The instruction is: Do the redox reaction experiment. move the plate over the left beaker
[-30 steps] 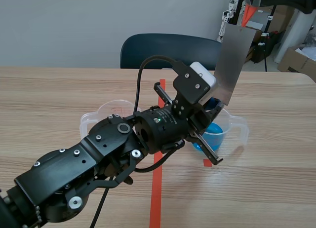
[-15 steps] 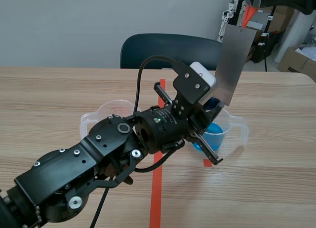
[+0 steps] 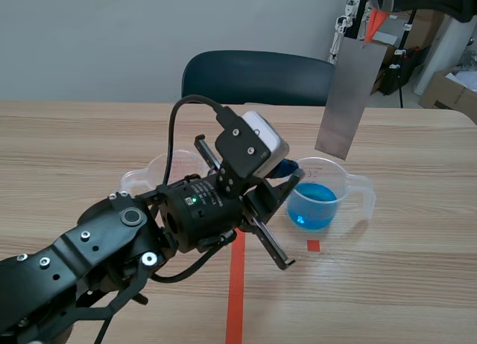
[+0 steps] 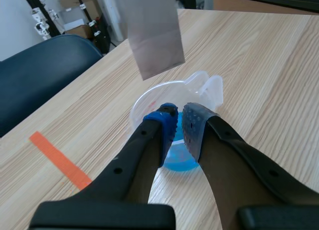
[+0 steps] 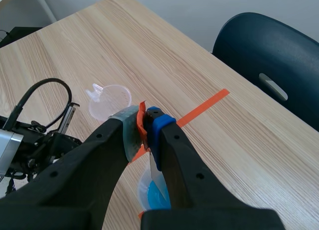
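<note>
While the right hand (image 5: 144, 121) is clamping the thin, stiff, probably light plate (image 3: 350, 98) by its top edge above the blue beaker (image 3: 317, 199), the left beaker (image 3: 158, 170) is sitting at its 9 o'clock, left hand (image 4: 178, 123) pinched together, empty.

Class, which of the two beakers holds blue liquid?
The beaker nearest the hanging metal plate; the other beaker, partly behind the left arm, looks empty.

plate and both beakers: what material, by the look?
Plate: probably sheet metal, matte grey, thin and flat, hanging straight from the right gripper. Beaker with blue liquid and empty beaker: likely clear plastic, see-through walls with moulded handles; glass not ruled out.
</note>
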### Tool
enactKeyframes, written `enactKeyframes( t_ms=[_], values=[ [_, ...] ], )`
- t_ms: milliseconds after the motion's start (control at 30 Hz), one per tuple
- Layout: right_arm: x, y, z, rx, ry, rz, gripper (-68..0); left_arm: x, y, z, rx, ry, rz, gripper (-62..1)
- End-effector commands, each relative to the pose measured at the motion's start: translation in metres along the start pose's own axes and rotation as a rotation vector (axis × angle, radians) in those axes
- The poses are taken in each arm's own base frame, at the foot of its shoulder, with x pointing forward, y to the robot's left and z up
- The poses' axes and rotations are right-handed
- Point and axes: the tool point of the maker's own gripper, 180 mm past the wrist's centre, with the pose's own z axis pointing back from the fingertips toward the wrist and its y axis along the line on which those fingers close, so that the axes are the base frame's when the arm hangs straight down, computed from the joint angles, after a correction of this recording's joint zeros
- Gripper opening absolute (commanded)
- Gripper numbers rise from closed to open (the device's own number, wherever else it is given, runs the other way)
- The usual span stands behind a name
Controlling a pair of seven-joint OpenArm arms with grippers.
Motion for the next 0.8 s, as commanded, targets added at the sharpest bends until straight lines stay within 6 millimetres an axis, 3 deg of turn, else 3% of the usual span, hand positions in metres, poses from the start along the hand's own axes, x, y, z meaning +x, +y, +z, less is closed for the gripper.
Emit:
enactKeyframes(
  t_ms=[0,467,667,767],
  values=[
    [0.022,0.0,0.004,-0.004,-0.052,0.032,-66.4,0.011,0.008,0.007,0.021,-0.036,-0.003,-53.0],
    [0.022,0.0,0.002,-0.002,-0.058,0.035,-66.4,0.006,0.014,0.084,0.036,-0.083,-0.015,-49.2],
    [0.026,0.001,0.0,0.002,-0.072,0.04,-66.4,-0.001,0.017,0.115,0.061,-0.098,-0.001,-31.4],
    [0.03,0.003,-0.002,0.006,-0.083,0.046,-66.4,-0.005,0.019,0.127,0.081,-0.087,0.006,-25.7]
  ],
)
